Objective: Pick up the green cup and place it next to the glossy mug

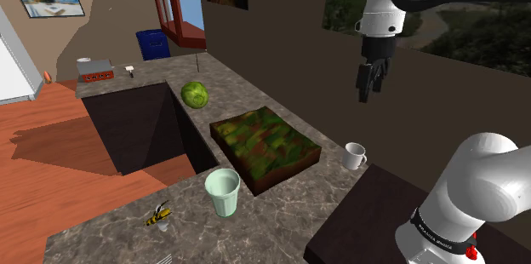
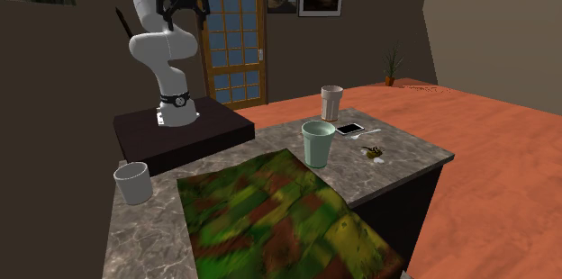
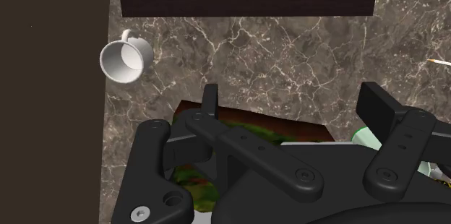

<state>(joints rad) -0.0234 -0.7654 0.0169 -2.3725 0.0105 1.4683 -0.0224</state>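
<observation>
The pale green cup (image 1: 223,192) (image 2: 317,142) stands upright on the marble counter, near its front edge in the shoulder view. A sliver of this cup (image 3: 365,136) peeks out behind one finger. The white mug (image 1: 354,156) (image 2: 132,183) (image 3: 126,60) sits upright by the dark wall, across a patterned block from the cup. My gripper (image 1: 368,83) (image 2: 180,16) (image 3: 294,103) hangs high above the counter, over the area near the mug. It is open and its fingers hold nothing.
A thick green, red and brown block (image 1: 265,147) (image 2: 279,223) lies between cup and mug. An open gap in the counter and a green round vegetable (image 1: 195,94) lie beyond. A yellow-black insect figure (image 1: 158,216), a phone (image 2: 349,129) and a grey cup (image 2: 332,103) sit near the green cup. The dark stand (image 1: 366,220) borders the counter.
</observation>
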